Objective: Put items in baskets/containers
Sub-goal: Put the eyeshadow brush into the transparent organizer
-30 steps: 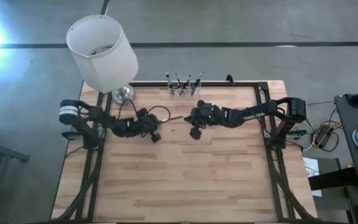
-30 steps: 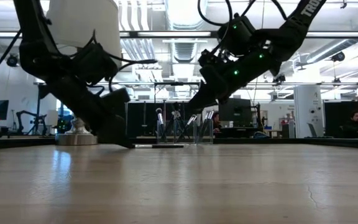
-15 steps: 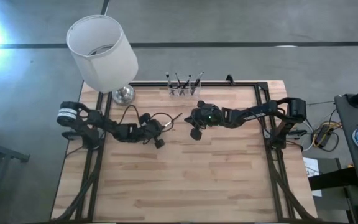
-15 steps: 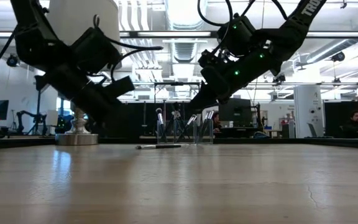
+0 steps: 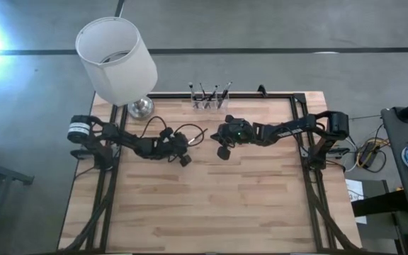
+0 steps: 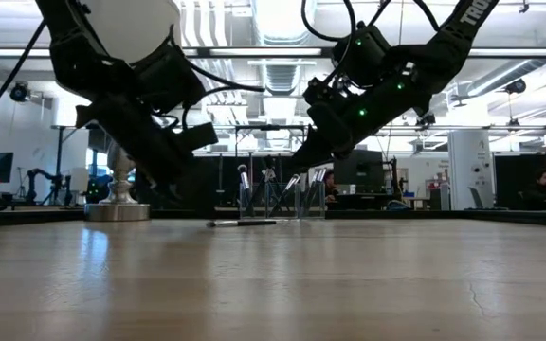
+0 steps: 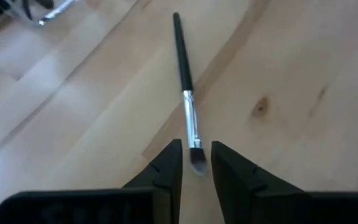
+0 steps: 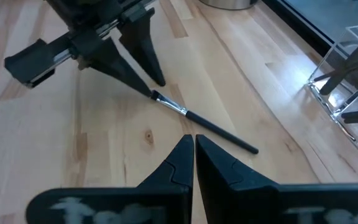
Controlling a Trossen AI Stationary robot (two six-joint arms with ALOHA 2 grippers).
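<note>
One thin makeup brush (image 7: 185, 81) with a dark handle and silver ferrule lies flat on the wooden table (image 5: 211, 191), between the two arms. It also shows in the right wrist view (image 8: 204, 121) and the low view (image 6: 245, 223). My left gripper (image 7: 196, 163) is open just above the table. Its fingertips stand on either side of the brush's bristle tip, and no touch shows. My right gripper (image 8: 193, 146) hangs shut over the brush's handle end, clear of it. The clear plastic holder (image 5: 210, 103) stands at the table's far edge with several brushes upright in it.
A lamp with a white shade (image 5: 115, 60) stands on its silver base (image 5: 140, 108) at the table's far left corner, close behind my left arm. A black frame (image 5: 222, 94) borders the table. The near half of the wooden table carries nothing.
My left gripper has risen off the table at the brush's bristle end and shifted slightly toward the table's right edge, rolling a little. The brush has stayed flat but turned, its handle end swinging toward the table's far edge. My right gripper has kept still.
</note>
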